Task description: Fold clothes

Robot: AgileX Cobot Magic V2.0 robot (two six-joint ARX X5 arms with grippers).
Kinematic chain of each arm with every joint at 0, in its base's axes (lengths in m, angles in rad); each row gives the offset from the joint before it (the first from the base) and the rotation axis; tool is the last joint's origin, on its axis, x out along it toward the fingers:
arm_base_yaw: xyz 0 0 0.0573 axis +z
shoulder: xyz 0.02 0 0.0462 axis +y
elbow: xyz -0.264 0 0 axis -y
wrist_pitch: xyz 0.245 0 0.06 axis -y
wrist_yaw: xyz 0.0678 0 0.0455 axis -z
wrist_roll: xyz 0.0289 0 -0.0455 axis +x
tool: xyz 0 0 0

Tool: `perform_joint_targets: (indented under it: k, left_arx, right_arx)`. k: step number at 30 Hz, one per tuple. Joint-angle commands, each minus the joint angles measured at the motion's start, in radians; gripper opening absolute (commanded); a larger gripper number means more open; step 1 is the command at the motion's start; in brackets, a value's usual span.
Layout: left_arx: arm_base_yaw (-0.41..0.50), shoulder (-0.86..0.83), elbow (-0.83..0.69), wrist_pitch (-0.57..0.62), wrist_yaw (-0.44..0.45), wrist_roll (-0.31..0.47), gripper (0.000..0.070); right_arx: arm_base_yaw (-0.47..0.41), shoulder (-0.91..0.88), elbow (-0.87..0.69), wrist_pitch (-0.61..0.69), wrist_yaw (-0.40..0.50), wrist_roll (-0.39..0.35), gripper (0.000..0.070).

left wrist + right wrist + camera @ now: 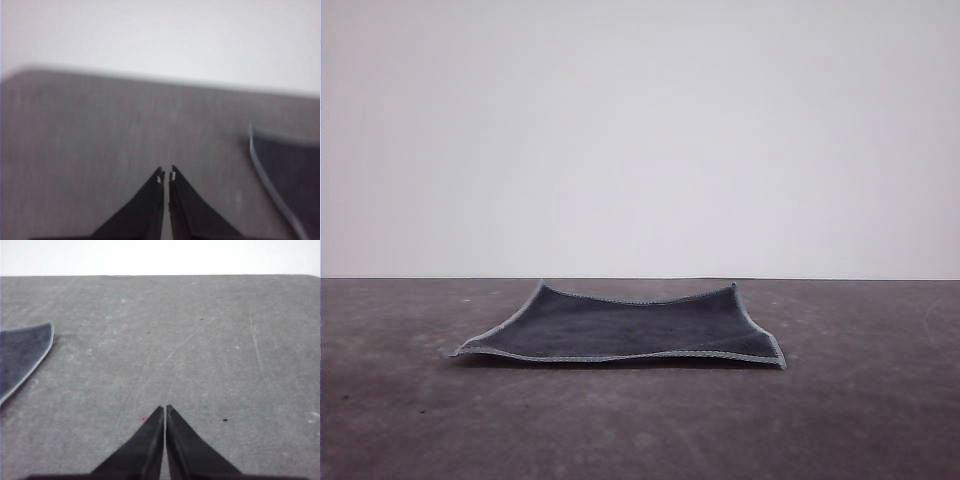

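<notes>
Blank pale wall (640, 130) behind, dark grey table (640, 430) below, scuffed and scratched. At table centre in the front view, spread out flat: clothes (625, 327), one small square cloth, charcoal face up, light stitched edging all round, corners curling slightly upward. No fold, no crease, no layer doubled over; purple not on show anywhere. Seen again at the edge of each wrist view, one corner (290, 185) near the left arm, another (22, 352) near the right. Left gripper (166, 176) hanging over bare table just beside the cloth, fingertips pressed nearly together, nothing between them. Right gripper (165, 410) likewise closed and empty, over bare table, well apart from the nearest corner. Judged from this: nothing done yet; approach, grasp of an edge and every fold left to do.
</notes>
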Motion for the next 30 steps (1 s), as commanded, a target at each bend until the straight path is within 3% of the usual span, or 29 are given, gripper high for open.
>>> perform_joint_targets:
  k: [1,7,11,14,16,23,27,30]
  left_arx:
    - [-0.001,0.000,0.034,-0.044,-0.007,-0.005,0.0003]
    - [-0.011,0.042,0.161,-0.066,-0.040,-0.139,0.0003]
    - [-0.011,0.143,0.281,-0.073,-0.038,-0.166,0.0003]
    - [-0.011,0.260,0.396,-0.128,-0.016,-0.164,0.0003]
    - [-0.012,0.360,0.477,-0.157,0.024,-0.145,0.0003]
    - [-0.016,0.719,0.714,-0.250,0.187,-0.042,0.0001]
    - [-0.016,0.876,0.788,-0.242,0.265,0.006,0.0001]
    - [-0.016,0.980,0.833,-0.247,0.320,0.006,0.0001]
  right_arx:
    - [-0.001,0.000,0.000,-0.003,0.003,0.063,0.0000]
    - [0.002,0.042,0.106,-0.006,-0.038,0.141,0.0000]
    - [0.003,0.164,0.223,-0.006,-0.098,0.212,0.0000]
    - [0.004,0.303,0.338,-0.024,-0.138,0.216,0.0000]
    - [0.009,0.418,0.432,-0.052,-0.153,0.186,0.0000]
    - [0.021,0.812,0.767,-0.166,-0.247,-0.045,0.0000]
    - [0.021,0.979,0.904,-0.171,-0.316,-0.050,0.0000]
    - [0.021,1.089,0.977,-0.206,-0.315,-0.050,0.0000]
